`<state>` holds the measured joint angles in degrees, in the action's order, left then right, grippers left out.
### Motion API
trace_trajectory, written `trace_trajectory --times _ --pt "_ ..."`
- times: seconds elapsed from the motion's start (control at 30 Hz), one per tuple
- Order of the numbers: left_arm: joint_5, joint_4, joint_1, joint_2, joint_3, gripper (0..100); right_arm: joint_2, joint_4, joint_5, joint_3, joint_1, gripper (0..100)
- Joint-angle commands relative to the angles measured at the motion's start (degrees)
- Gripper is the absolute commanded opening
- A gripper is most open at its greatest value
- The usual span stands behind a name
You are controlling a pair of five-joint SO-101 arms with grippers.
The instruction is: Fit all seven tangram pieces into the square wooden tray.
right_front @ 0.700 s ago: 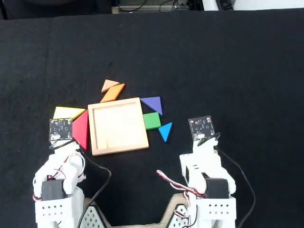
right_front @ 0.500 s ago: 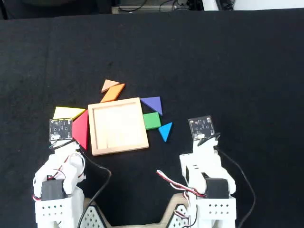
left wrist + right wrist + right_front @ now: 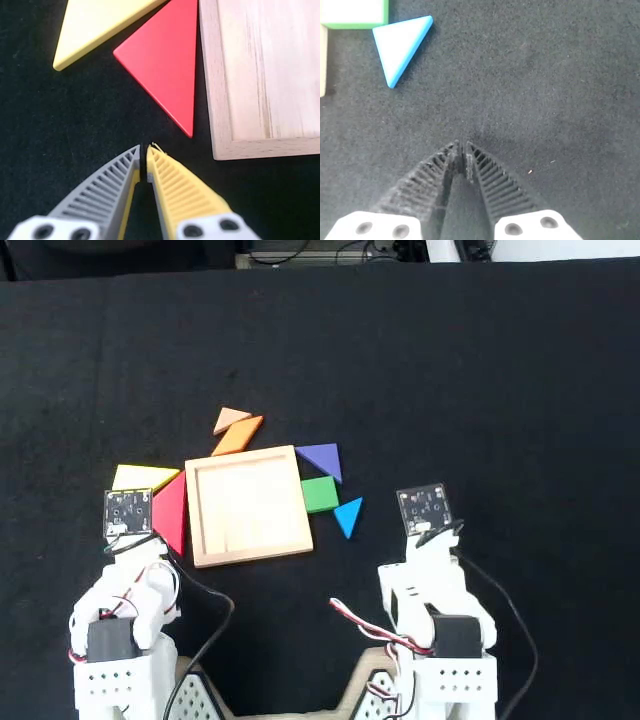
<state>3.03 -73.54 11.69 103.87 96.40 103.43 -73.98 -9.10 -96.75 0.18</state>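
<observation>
Red triangle [image 3: 172,512] left of the tray [image 3: 255,553] first: I must spread my left gripper [image 3: 145,150], closed empty like the right gripper [image 3: 461,146].

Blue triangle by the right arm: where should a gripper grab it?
Probably from straight above, since the blue triangle lies flat on the cloth. Pinch across its thin side edges, at the end away from the green square, where bare cloth leaves room. The right gripper is nearest.
</observation>
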Motion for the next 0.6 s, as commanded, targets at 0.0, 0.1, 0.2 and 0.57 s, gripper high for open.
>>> trace_trajectory --times 0.0,0.1,0.2,0.57 --pt "0.26 0.7 -0.4 0.18 0.92 3 3.82 -0.09 -0.53 0.22 -0.79 1.4" --pt "0.26 0.7 -0.4 0.18 0.92 3 3.82 -0.09 -0.53 0.22 -0.79 1.4" --pt "0.26 0.7 -0.66 0.18 0.92 3 3.82 -0.09 -0.53 0.22 -0.79 1.4" --pt "0.26 0.7 -0.66 0.18 0.92 3 3.82 -0.09 -0.44 0.22 -0.97 1.5"
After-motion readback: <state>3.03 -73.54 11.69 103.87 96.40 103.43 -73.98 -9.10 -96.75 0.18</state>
